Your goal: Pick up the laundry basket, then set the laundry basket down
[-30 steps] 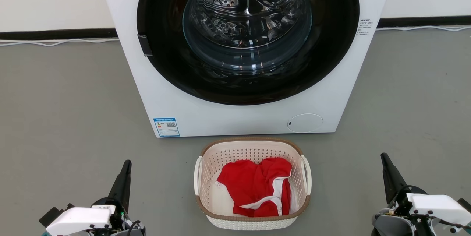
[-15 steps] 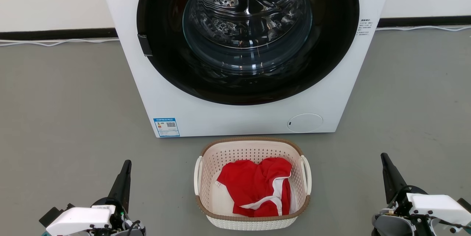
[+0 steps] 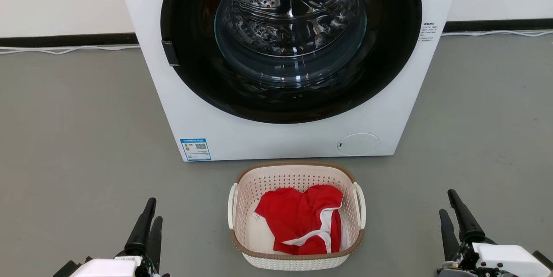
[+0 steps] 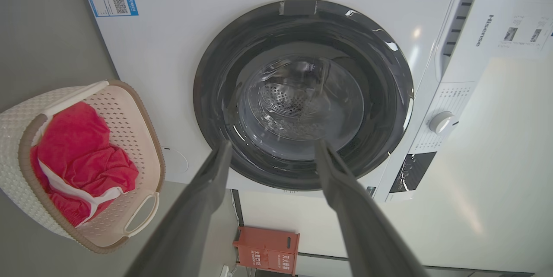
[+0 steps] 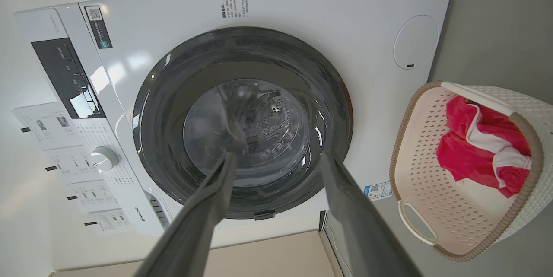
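Grey floor (image 3: 77, 130) extends ahead of and around both claws. A white front-loading washing machine (image 3: 268, 138) stands on it ahead of the claws, well beyond their fingertips. Its round door (image 3: 289, 39) is dark-rimmed, and a perforated steel drum is visible through the glass. The laundry basket (image 3: 296, 261) sits upright on the floor between the two claws, to the right of the left claw (image 3: 154, 209) and to the left of the right claw (image 3: 447, 202). It is well apart from each and just short of the machine's base. It has cream-white perforated walls, a brown rim and one white loop handle on each side. Neither claw is in contact with it. A red garment with white trim (image 3: 302, 221) lies crumpled inside the basket, below rim level. On the left claw the two dark fingers are spread wide with only air between them, and nothing is held; in its wrist view the fingertips frame the machine door. The right claw is in the same condition, with fingers parted wide, nothing gripped and tips directed at the door. Smaller items noted: a round cover (image 3: 357, 144) low on the machine front, on the right claw's side; a blue-edged label (image 3: 195, 149) low on the front, on the left claw's side; a white control knob (image 4: 441, 122) on the machine's panel, seen from the left wrist; and a small red box (image 4: 266, 249) against the wall beyond the left claw's fingers
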Robot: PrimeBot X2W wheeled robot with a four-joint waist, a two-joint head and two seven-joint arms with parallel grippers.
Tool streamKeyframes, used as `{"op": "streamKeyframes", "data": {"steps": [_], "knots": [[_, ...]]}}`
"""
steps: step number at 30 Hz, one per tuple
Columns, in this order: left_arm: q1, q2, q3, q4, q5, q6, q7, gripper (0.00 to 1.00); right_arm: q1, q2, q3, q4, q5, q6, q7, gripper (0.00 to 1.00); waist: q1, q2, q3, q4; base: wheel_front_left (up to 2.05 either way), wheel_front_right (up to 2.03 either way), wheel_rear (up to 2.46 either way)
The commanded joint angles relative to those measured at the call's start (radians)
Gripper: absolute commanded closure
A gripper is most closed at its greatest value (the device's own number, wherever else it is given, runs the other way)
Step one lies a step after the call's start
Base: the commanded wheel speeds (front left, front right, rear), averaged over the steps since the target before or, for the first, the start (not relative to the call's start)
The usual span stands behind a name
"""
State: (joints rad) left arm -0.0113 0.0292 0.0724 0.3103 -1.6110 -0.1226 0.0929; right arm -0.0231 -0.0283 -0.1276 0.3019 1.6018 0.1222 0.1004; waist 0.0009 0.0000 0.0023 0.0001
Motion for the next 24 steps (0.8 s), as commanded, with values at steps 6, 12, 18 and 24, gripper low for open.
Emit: {"op": "streamKeyframes", "data": {"steps": [6,12,18,24], "knots": [[-0.034,0.007,-0.011,-0.033,0.003,-0.001,-0.023,0.0,-0.031,-0.013,0.014,-0.036,-0.015,0.002,-0.028,0.0,-0.0008,0.0,0.002,0.0,0.0,0.0,0.0],[-0.035,0.012,-0.029,-0.029,0.034,-0.002,-0.041,0.0,-0.032,-0.025,0.029,-0.039,-0.055,0.002,-0.049,0.0,-0.0009,0.0,0.003,0.001,0.0,0.0,0.0],[-0.038,0.013,-0.03,-0.024,0.082,-0.002,-0.059,0.0,-0.034,-0.026,0.025,-0.05,-0.143,0.002,-0.067,0.0,-0.0009,0.0,0.004,0.001,0.0,0.0,0.0],[-0.039,0.013,-0.028,-0.02,0.153,-0.002,-0.077,0.0,-0.034,-0.029,0.03,-0.06,-0.267,0.003,-0.084,0.0,-0.0009,0.0,0.005,-0.001,0.0,0.0,0.0]]}}
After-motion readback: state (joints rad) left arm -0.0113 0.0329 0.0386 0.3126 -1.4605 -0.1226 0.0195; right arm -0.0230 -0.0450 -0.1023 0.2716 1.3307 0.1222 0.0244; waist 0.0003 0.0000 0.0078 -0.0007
